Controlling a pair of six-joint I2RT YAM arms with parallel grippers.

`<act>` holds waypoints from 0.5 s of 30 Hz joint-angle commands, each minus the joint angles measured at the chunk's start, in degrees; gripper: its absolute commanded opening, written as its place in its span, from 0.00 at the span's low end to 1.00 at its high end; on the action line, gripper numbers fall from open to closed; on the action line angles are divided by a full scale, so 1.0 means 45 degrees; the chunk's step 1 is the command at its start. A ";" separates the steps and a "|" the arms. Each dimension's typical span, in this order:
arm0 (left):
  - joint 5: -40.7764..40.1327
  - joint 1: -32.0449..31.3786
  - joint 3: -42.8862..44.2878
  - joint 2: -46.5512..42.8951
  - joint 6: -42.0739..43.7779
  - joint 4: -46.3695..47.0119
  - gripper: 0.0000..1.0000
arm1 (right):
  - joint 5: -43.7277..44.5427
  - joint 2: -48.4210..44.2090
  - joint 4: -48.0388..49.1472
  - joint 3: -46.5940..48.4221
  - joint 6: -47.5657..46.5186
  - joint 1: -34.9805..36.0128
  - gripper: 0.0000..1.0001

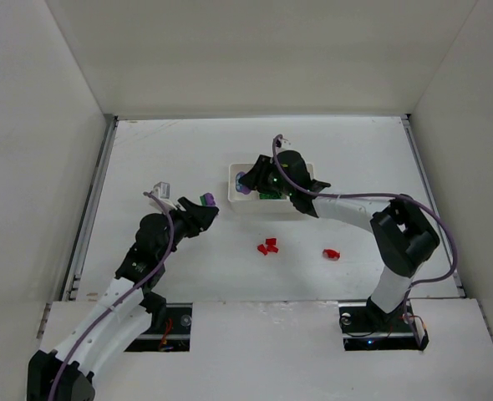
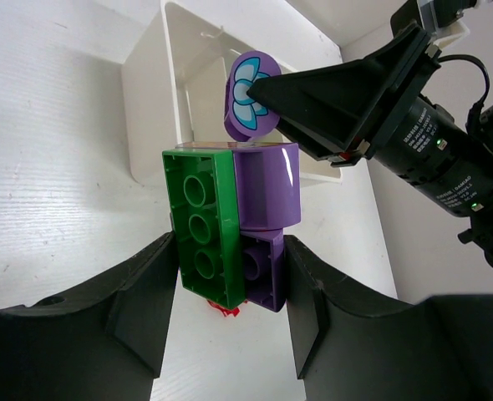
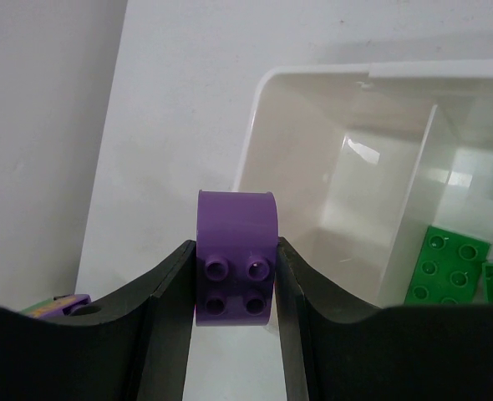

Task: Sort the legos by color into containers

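Observation:
The white tray [image 1: 234, 198] lies mid-table, partly under my right arm. My right gripper [image 1: 248, 182] is shut on a purple rounded brick [image 3: 234, 219], held over the tray's left end beside the left compartment [image 3: 313, 167]. That brick's flower-printed face shows in the left wrist view [image 2: 248, 92]. Green bricks [image 3: 445, 263] lie in the middle compartment. My left gripper [image 1: 206, 203] hovers just left of the tray and is shut on a green brick [image 2: 203, 230] joined to a purple brick [image 2: 267, 196]. Red legos [image 1: 268, 246] lie on the table in front of the tray.
Another red lego [image 1: 331, 253] lies further right on the table. White walls enclose the table at the left, back and right. The two grippers are close together at the tray's left end [image 2: 155, 100].

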 commanded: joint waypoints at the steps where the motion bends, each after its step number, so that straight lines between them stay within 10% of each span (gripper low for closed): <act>1: 0.0098 0.0189 0.0444 -0.0176 0.0160 0.0373 0.27 | 0.0261 0.0096 0.0070 0.0716 -0.0317 0.0116 0.42; 15: 0.0157 0.0502 0.0620 -0.0078 0.0160 0.0256 0.27 | 0.0241 -0.0118 0.0050 0.0736 -0.0473 0.0136 0.43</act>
